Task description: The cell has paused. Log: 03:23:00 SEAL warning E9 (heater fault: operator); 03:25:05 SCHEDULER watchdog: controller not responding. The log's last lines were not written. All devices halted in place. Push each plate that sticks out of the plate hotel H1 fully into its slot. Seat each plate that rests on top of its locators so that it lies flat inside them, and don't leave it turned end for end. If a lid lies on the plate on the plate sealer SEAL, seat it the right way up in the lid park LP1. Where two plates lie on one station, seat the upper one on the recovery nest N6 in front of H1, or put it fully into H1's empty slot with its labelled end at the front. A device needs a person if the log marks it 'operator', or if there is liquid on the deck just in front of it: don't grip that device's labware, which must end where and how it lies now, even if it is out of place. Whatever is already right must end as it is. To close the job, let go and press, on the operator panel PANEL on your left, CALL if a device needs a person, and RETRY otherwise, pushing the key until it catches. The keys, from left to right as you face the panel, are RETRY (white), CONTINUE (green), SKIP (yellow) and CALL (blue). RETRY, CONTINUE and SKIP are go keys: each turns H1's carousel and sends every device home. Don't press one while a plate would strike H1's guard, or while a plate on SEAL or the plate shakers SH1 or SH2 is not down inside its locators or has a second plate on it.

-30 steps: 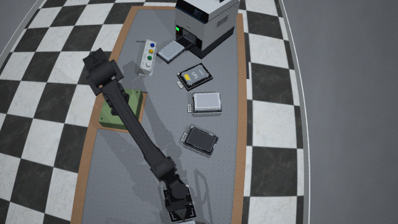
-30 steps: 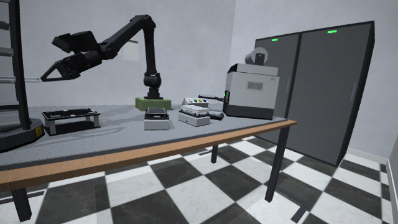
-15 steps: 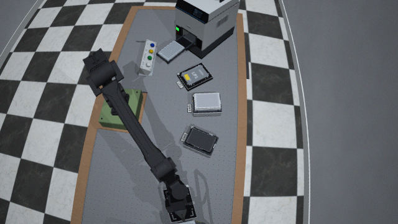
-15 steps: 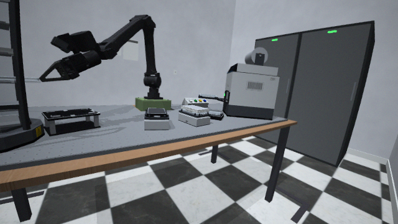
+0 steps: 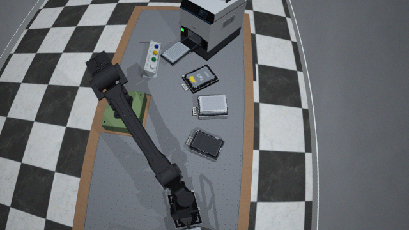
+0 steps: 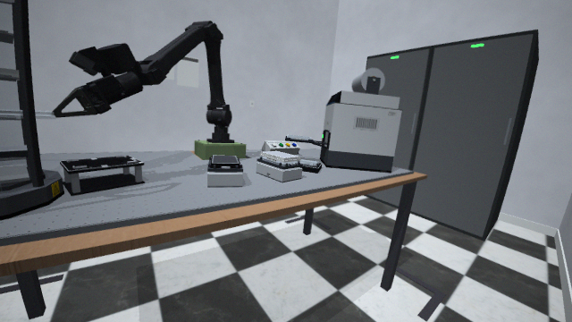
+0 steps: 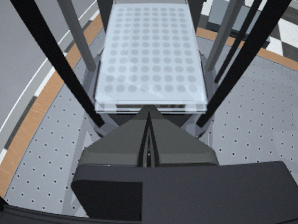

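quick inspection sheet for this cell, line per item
surface: grey perforated deck on a wood-edged table
job's things: clear well plate in the black hotel frame; white well plate on the grey sealer's tray; white key panel
clutter: nothing seen
grippers: black gripper, fingers shut, empty, tips at the clear plate's near edge
cables: nothing seen
surroundings: checkered floor, dark cabinets
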Controlling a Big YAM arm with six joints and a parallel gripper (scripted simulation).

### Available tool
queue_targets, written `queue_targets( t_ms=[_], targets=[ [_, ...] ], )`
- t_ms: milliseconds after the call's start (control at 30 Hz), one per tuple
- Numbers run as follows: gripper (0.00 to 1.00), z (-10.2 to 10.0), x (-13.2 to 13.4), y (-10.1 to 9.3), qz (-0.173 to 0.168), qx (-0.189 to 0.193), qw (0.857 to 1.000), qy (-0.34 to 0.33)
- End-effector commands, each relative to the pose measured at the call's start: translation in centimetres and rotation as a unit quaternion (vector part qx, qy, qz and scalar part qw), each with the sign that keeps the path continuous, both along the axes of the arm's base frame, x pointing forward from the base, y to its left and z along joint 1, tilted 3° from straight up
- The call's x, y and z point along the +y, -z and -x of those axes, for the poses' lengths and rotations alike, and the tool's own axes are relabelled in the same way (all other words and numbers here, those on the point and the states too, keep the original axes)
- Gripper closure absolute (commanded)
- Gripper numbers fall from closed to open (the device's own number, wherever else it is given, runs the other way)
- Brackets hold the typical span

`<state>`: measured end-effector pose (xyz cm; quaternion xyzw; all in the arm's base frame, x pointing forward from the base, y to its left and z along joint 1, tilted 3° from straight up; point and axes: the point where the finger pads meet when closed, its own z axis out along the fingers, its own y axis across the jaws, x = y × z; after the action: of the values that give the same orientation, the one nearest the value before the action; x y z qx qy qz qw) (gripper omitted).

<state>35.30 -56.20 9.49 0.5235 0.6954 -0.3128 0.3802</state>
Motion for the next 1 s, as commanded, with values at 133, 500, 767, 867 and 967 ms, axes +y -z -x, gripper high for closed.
queue_targets(
  t_ms=[133, 500, 767, 867, 967],
  targets=[
    [1.00, -0.6, -2.4, -1.5, 0.010, -0.003, 1.000, 0.003],
    [1.00, -0.8, -2.8, -1.5, 0.010, -0.004, 1.000, 0.002],
    [1.00, -0.8, -3.3, -1.5, 0.011, -0.003, 1.000, 0.003],
    [1.00, -0.8, -3.4, -1.5, 0.011, -0.003, 1.000, 0.003],
    [1.00, -0.8, -3.6, -1.5, 0.011, -0.003, 1.000, 0.003]
  ],
)
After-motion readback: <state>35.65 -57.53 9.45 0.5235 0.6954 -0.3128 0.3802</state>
